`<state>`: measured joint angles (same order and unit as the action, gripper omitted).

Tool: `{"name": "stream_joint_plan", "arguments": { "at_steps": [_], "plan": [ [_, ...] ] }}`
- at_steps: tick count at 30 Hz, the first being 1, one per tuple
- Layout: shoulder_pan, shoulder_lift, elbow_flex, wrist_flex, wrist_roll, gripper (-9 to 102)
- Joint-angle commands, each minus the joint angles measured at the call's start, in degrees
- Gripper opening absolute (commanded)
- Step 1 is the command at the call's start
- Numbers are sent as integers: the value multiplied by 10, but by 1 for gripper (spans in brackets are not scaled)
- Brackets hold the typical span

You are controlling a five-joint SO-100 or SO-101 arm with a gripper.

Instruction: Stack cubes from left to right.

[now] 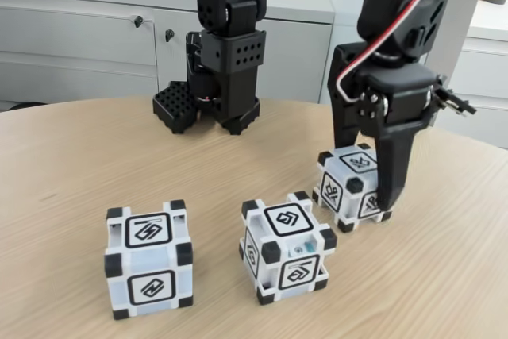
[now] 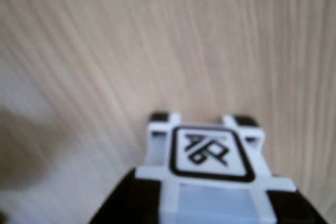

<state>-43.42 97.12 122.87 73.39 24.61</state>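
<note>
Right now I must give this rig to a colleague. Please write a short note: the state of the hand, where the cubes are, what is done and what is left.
Hand: down at the right cube in the fixed view, one finger in front of its right side. Whether it already grips cannot be told.
Cubes: all three stand apart on the wooden table. Left cube and middle cube are near the front edge; the right cube is further back. The wrist view shows its top glyph.
Done: nothing is stacked.
Left: the whole stack.
</note>
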Motion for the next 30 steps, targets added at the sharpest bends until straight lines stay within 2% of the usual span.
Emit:
{"name": "stream_joint_plan", "arguments": {
  "at_steps": [1, 6, 13, 21, 30],
  "plan": [
    [5, 11, -10, 1, -13, 0],
    [5, 74, -11, 8, -19, 0],
    [28, 273, -7, 11, -81, 0],
    [222, 332, -3, 12, -216, 0],
    [398, 322, -1, 17, -306, 0]
  ]
}}
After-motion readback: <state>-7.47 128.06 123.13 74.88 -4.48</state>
